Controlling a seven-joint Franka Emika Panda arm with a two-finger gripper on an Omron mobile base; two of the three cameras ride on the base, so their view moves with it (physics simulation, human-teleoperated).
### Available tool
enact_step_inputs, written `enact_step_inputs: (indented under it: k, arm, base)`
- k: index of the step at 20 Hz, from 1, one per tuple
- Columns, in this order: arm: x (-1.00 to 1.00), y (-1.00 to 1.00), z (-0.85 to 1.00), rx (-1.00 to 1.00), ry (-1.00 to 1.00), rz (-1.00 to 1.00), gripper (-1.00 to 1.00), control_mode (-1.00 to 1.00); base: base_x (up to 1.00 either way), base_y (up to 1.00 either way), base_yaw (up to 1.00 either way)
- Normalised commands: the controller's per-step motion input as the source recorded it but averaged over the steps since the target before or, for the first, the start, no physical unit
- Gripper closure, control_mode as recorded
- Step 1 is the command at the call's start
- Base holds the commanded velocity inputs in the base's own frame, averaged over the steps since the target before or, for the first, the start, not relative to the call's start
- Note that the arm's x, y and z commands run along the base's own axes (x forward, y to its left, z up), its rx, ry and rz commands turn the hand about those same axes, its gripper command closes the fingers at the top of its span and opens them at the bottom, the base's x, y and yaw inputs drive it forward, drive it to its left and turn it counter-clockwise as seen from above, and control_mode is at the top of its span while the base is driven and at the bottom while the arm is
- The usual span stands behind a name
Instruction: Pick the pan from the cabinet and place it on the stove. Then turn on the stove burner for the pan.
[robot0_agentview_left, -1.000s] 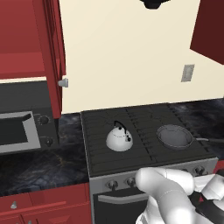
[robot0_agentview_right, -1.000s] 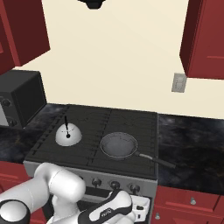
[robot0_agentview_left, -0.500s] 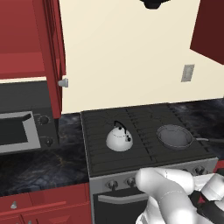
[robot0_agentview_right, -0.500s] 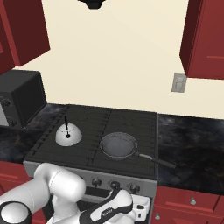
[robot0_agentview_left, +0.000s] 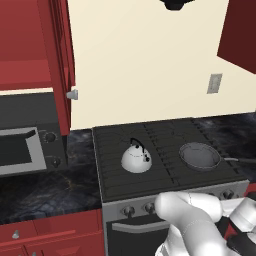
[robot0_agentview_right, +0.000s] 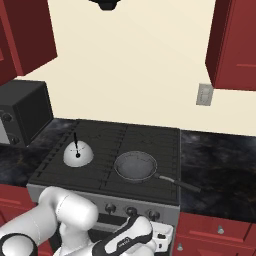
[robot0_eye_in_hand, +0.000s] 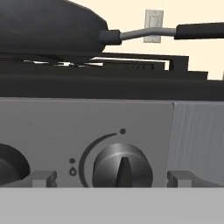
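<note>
The dark grey pan (robot0_agentview_left: 200, 156) (robot0_agentview_right: 136, 166) sits on the front right burner of the black stove (robot0_agentview_left: 160, 134) (robot0_agentview_right: 145, 136), its long handle pointing right. In the hand view the pan (robot0_eye_in_hand: 52, 26) rests on the grate above the steel front panel. My gripper (robot0_eye_in_hand: 113, 178) is open, low in front of the stove, and its fingertips (robot0_eye_in_hand: 43, 177) stand on either side of a round burner knob (robot0_eye_in_hand: 122, 168) without touching it. The red wall cabinet (robot0_agentview_left: 35, 45) at the upper left has its door (robot0_agentview_left: 60, 55) swung open.
A white kettle (robot0_agentview_left: 136, 157) (robot0_agentview_right: 78, 154) stands on the front left burner. A microwave (robot0_agentview_left: 20, 150) (robot0_agentview_right: 22, 112) sits on the dark counter left of the stove. More knobs (robot0_agentview_right: 131, 211) line the stove front. A wall outlet (robot0_agentview_left: 214, 83) is behind the stove.
</note>
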Motion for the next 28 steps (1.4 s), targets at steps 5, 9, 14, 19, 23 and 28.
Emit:
enact_step_inputs:
  k: [5, 9, 14, 19, 23, 28]
  arm:
    - [0.08, 0.0, 0.0, 0.0, -0.01, 0.0, -1.0, -1.0]
    - [0.03, 0.0, 0.0, 0.0, -0.01, 0.0, -1.0, -1.0]
    - [0.0, 0.0, 0.0, 0.0, -0.01, 0.0, -1.0, -1.0]
    - [0.01, -0.01, 0.0, 0.0, -0.02, 0.0, -1.0, -1.0]
    - [0.03, -0.04, 0.0, 0.0, -0.02, 0.0, -1.0, -1.0]
    - [0.06, -0.01, 0.0, 0.0, -0.02, 0.0, -1.0, -1.0]
  base:
    - [0.0, 0.0, 0.0]
    - [0.0, 0.0, 0.0]
    - [0.0, 0.0, 0.0]
    - [0.0, 0.0, 0.0]
    - [0.0, 0.0, 0.0]
    - [0.0, 0.0, 0.0]
